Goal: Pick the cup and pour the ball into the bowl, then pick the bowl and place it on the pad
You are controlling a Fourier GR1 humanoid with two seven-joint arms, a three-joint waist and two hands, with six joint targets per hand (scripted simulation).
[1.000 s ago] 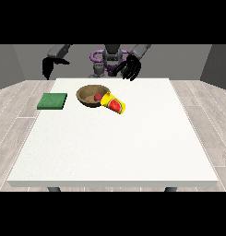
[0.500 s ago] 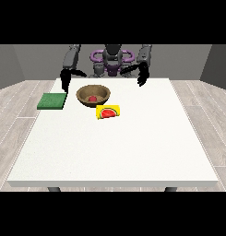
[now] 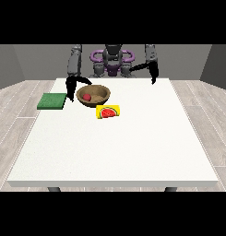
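A brown wooden bowl [image 3: 99, 94] stands at the table's far left, and a red ball [image 3: 87, 97] lies inside it. Just in front of the bowl, a yellow cup [image 3: 108, 112] with a watermelon picture lies on its side, held by nothing. The green pad [image 3: 52, 101] lies flat to the left of the bowl. The hand at the view's left [image 3: 71, 86] hangs open right beside the bowl's left rim, thumb and fingers apart; whether it touches the rim I cannot tell. The hand at the view's right [image 3: 154, 74] points down over the table's far edge, open and holding nothing.
The white table [image 3: 119, 147] stretches wide towards the camera in front of the cup. The robot's torso [image 3: 112, 62] stands behind the far edge.
The hand at the view's left has dropped down to the bowl's left side. The hand at the view's right has swung out to the right, away from the bowl and cup.
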